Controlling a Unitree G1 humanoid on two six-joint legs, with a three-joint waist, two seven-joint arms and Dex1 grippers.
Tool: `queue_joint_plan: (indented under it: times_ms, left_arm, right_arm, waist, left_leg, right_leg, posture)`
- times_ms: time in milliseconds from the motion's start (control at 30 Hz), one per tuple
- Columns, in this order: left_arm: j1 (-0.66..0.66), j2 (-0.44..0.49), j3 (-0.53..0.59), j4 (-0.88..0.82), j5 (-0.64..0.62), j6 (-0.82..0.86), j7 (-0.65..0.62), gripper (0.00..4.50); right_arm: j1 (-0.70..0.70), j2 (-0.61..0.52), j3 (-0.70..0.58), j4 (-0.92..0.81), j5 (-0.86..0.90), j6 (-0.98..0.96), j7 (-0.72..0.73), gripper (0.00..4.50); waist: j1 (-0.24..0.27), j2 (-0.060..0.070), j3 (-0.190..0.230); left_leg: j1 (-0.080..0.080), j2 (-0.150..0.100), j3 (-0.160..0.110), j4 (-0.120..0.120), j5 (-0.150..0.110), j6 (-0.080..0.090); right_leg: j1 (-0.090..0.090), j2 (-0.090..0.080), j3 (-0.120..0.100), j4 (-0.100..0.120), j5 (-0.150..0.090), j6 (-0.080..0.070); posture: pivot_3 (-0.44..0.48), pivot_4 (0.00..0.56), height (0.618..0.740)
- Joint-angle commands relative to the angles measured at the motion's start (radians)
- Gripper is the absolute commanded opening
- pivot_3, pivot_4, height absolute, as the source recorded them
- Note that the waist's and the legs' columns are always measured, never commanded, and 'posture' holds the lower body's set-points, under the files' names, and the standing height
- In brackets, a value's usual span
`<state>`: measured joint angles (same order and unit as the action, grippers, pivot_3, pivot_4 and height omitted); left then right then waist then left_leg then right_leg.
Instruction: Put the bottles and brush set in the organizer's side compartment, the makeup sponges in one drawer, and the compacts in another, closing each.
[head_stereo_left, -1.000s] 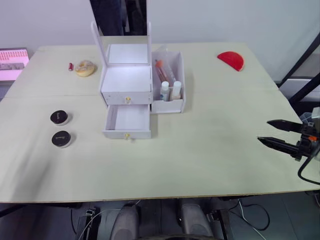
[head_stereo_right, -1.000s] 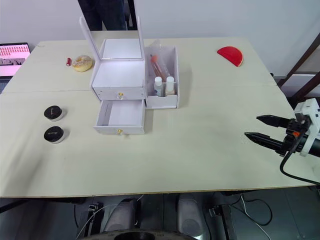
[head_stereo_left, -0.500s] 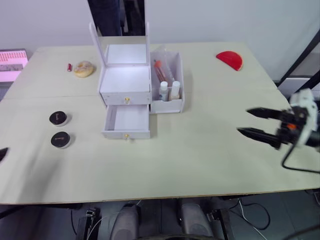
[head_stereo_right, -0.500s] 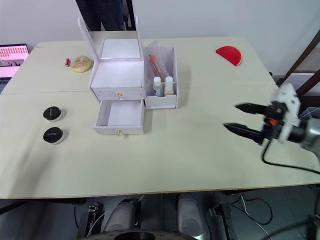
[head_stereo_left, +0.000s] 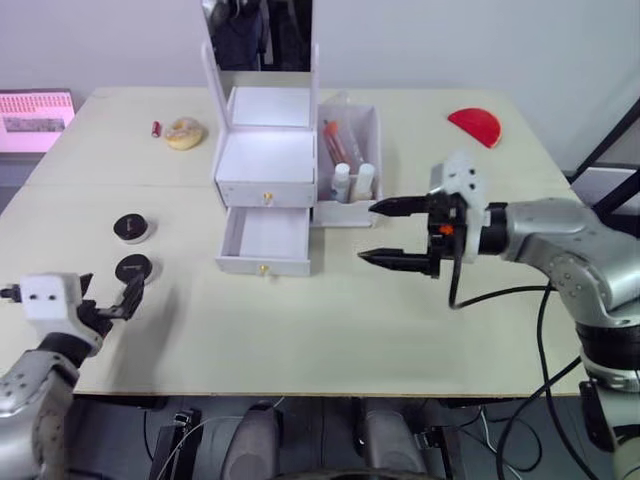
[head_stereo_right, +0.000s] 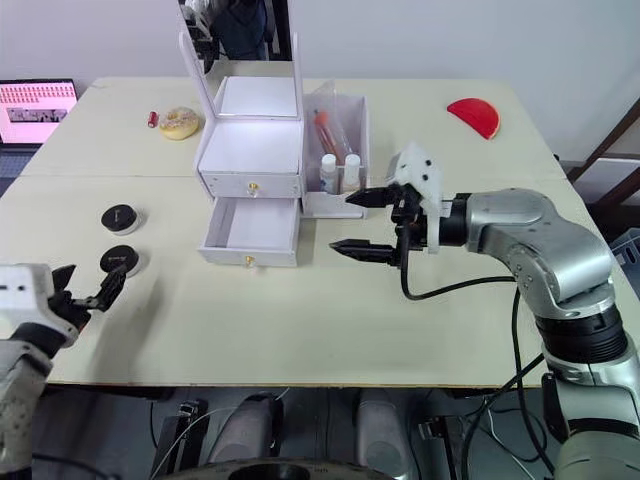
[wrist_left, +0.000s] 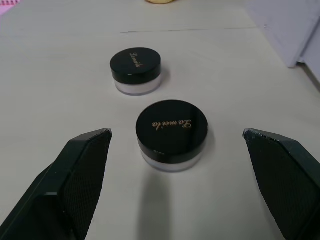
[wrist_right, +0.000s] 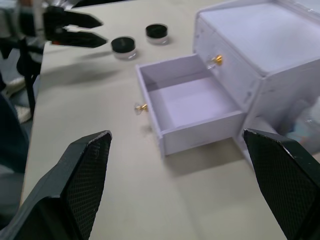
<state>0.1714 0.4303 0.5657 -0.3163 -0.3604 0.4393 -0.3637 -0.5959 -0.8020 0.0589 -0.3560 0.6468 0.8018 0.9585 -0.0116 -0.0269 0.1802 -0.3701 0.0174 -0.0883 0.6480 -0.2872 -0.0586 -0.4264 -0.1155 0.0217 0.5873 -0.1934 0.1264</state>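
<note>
Framing near compact (wrist_left: 171, 131), left gripper (wrist_left: 175, 175) open

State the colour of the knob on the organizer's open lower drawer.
Gold. The knob on the open white drawer shows best in the right wrist view.

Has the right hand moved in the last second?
Yes. The right hand, open, has swung in from the table's right edge toward the organizer, and now sits just right of its open lower drawer.
</note>
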Motion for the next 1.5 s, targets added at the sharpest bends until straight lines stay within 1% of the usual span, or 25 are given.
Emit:
queue_joint_plan:
  times_ms: [33,267,467,700,767,800,867,967,1133,1233,1333,1433,1500]
  left_arm:
    - [-0.045,-0.009,-0.052,0.061,0.052,-0.050,0.040,4.44]
    - [-0.134,-0.009,-0.126,0.229,0.105,-0.102,0.064,4.44]
    - [-0.207,-0.017,-0.154,0.348,0.122,-0.102,0.098,4.44]
    - [-0.234,-0.024,-0.173,0.375,0.111,-0.095,0.089,4.44]
    - [-0.235,-0.027,-0.174,0.371,0.110,-0.092,0.093,3.94]
    - [-0.235,-0.028,-0.174,0.365,0.108,-0.089,0.093,3.61]
    - [-0.232,-0.029,-0.170,0.349,0.103,-0.080,0.099,2.70]
    - [-0.218,-0.028,-0.161,0.304,0.097,-0.054,0.111,2.70]
    - [-0.178,-0.013,-0.128,0.130,0.058,0.002,0.120,2.70]
    - [-0.192,0.026,-0.088,0.014,-0.034,0.030,0.057,2.70]
    - [-0.218,0.076,-0.080,-0.019,-0.096,0.061,-0.001,2.70]
    - [-0.292,0.157,-0.117,-0.045,-0.234,0.106,-0.176,2.70]
    - [-0.330,0.203,-0.172,-0.022,-0.281,0.126,-0.296,2.70]
  right_arm:
    - [-0.028,0.005,0.012,-0.041,-0.017,-0.014,0.001,4.50]
    - [-0.029,0.022,0.030,-0.062,-0.020,-0.007,-0.011,4.50]
    - [-0.024,0.028,0.026,-0.083,-0.014,0.005,-0.027,4.50]
    - [-0.023,0.031,0.020,-0.096,-0.006,0.021,-0.039,4.50]
    - [-0.022,0.032,0.020,-0.099,-0.004,0.024,-0.041,4.50]
    - [-0.022,0.032,0.020,-0.100,-0.004,0.025,-0.042,4.50]
    - [-0.022,0.033,0.022,-0.100,-0.004,0.026,-0.043,4.50]
    - [-0.025,0.036,0.024,-0.098,-0.004,0.027,-0.044,4.50]
    - [-0.025,0.045,0.029,-0.096,-0.007,0.027,-0.047,4.50]
    - [-0.018,0.047,0.029,-0.096,-0.010,0.026,-0.051,4.50]
    - [-0.019,0.052,0.033,-0.092,-0.014,0.027,-0.056,4.50]
    - [-0.007,0.057,0.033,-0.089,-0.023,0.022,-0.066,4.50]
    - [0.002,0.059,0.033,-0.089,-0.029,0.019,-0.074,4.50]
  waist:
    - [-0.002,0.000,0.000]
    - [-0.002,0.000,0.000]
    - [0.002,0.001,-0.002]
    - [0.003,0.005,-0.004]
    - [0.003,0.006,-0.004]
    - [0.002,0.006,-0.004]
    - [0.001,0.006,-0.004]
    - [0.000,0.006,-0.004]
    - [-0.005,0.006,-0.004]
    - [-0.001,0.004,-0.003]
    - [0.001,0.004,-0.003]
    - [0.000,0.004,-0.003]
    - [-0.001,0.004,-0.003]
  left_leg:
    - [0.000,0.000,0.000,0.000,0.000,0.000]
    - [0.000,0.000,0.000,0.000,0.000,0.000]
    - [0.001,0.000,0.000,0.000,0.000,0.000]
    - [0.003,0.000,0.000,0.000,0.000,0.000]
    - [0.003,0.000,0.000,0.000,0.000,0.000]
    - [0.003,0.000,0.000,0.000,0.000,0.000]
    - [0.004,0.000,0.000,0.000,0.000,0.000]
    - [0.004,0.000,0.000,0.000,0.000,0.000]
    - [0.003,0.000,0.000,-0.001,0.000,0.000]
    - [0.002,0.000,0.000,-0.001,0.000,0.000]
    - [0.001,0.000,-0.001,0.000,0.000,0.000]
    - [0.001,0.000,-0.001,0.000,0.000,0.000]
    - [0.001,0.000,-0.001,0.000,0.000,0.000]
  right_leg:
    - [0.000,0.000,0.000,0.000,0.000,0.000]
    - [0.000,0.000,0.000,0.000,0.000,0.000]
    - [0.001,0.000,0.000,0.001,0.000,0.000]
    - [0.002,0.000,0.000,0.002,0.000,0.000]
    - [0.002,0.000,0.000,0.002,0.000,0.000]
    - [0.002,0.000,0.000,0.002,0.000,0.000]
    - [0.002,0.000,0.000,0.002,0.000,0.000]
    - [0.002,0.000,0.000,0.002,0.000,0.001]
    - [0.002,0.000,0.000,0.002,0.000,0.001]
    - [0.001,0.000,0.000,0.002,0.000,0.001]
    - [0.001,0.000,0.000,0.002,0.000,0.001]
    - [0.001,0.000,0.000,0.001,0.000,0.000]
    - [0.001,0.000,0.000,0.001,0.000,0.000]
  posture:
    - [0.000,0.150,0.739]
    - [0.000,0.150,0.739]
    - [0.000,0.150,0.739]
    - [0.000,0.150,0.739]
    - [0.000,0.150,0.739]
    - [0.000,0.150,0.739]
    - [0.000,0.150,0.739]
    - [0.000,0.150,0.739]
    - [0.000,0.150,0.739]
    - [0.000,0.150,0.739]
    - [0.000,0.150,0.739]
    - [0.000,0.150,0.739]
    - [0.000,0.150,0.739]
